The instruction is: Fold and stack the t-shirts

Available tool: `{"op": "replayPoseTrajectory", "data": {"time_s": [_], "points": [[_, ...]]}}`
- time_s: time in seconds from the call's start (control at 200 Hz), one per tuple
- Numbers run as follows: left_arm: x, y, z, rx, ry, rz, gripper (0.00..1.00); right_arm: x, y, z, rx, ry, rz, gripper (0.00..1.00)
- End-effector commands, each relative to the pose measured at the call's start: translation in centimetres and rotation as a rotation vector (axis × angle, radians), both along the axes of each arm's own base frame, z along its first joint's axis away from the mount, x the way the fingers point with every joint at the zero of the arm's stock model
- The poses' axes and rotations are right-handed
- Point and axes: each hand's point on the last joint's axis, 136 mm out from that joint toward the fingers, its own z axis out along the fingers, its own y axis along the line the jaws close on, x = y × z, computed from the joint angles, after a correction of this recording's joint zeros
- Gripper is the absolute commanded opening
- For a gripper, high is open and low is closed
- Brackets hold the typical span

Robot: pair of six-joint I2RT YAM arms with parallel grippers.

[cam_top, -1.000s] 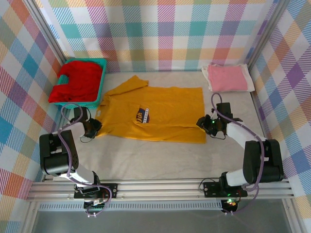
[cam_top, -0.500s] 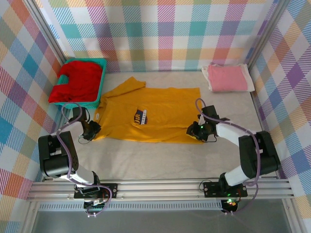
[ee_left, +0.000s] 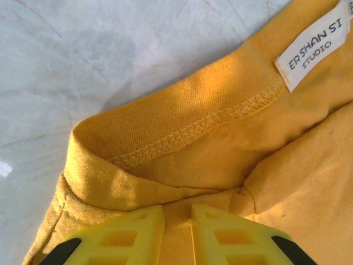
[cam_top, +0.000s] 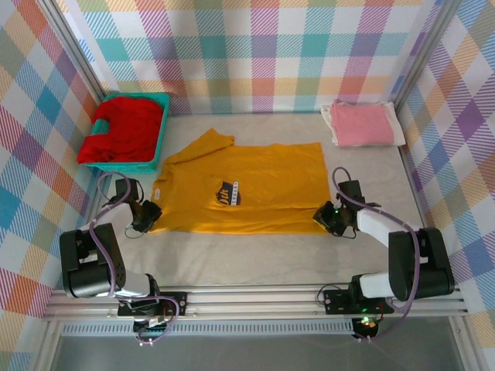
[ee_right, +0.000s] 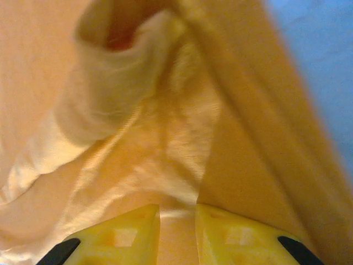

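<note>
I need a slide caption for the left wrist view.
Left end effector pinching the yellow shirt near its label.

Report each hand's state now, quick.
Left hand: closed, pinching the yellow t-shirt at its near-left corner.
Right hand: closed, pinching the same shirt at its near-right corner.

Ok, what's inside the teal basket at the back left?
A red t-shirt lies bunched in the teal basket, spilling over its left edge. The shirt covers the basket's floor, so anything beneath it cannot be seen.
</note>
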Motion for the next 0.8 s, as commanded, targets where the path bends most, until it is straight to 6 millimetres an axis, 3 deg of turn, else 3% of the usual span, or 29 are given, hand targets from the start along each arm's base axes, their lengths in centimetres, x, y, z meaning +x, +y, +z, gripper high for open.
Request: {"op": "replayPoseTrajectory", "data": {"time_s": [0.0, 0.11, 0.18, 0.315, 0.44, 0.505, 0.57, 0.67, 0.795], "points": [[-4.5, -0.6, -2.2, -0.031, 0.165, 0.001, 0.23, -2.1, -2.7, -0.7, -0.058, 0.069, -0.083, 0.24], [-4.7, -1.3, -2.2, -0.053, 0.154, -0.014, 0.23, -1.8, -3.5, 0.3, -0.041, 0.044, -0.092, 0.25], [-4.6, -2.0, -1.5, -0.055, 0.138, -0.039, 0.24, -0.9, -3.0, 1.6, -0.023, -0.005, -0.058, 0.25], [-4.2, -3.2, 1.4, -0.035, 0.083, -0.074, 0.27, 0.4, -2.1, 4.8, -0.022, -0.102, 0.02, 0.26], [-3.9, -2.3, 5.0, 0.039, -0.021, -0.039, 0.32, 1.3, -1.1, 6.8, -0.024, -0.146, 0.074, 0.26], [-3.4, -1.4, 6.5, 0.098, -0.066, -0.03, 0.34, 1.8, -0.4, 6.9, -0.022, -0.136, 0.1, 0.26], [-2.1, -1.8, 8.0, 0.117, -0.106, -0.075, 0.33, 2.5, 0.3, 6.7, -0.021, -0.13, 0.121, 0.26], [0.2, -4.1, 9.4, 0.13, -0.138, -0.179, 0.33, 3.5, 1.0, 6.0, -0.013, -0.104, 0.125, 0.29], [2.4, -7.4, 9.1, 0.11, -0.145, -0.284, 0.33, 4.8, 1.5, 5.1, -0.005, -0.083, 0.12, 0.29]]}}
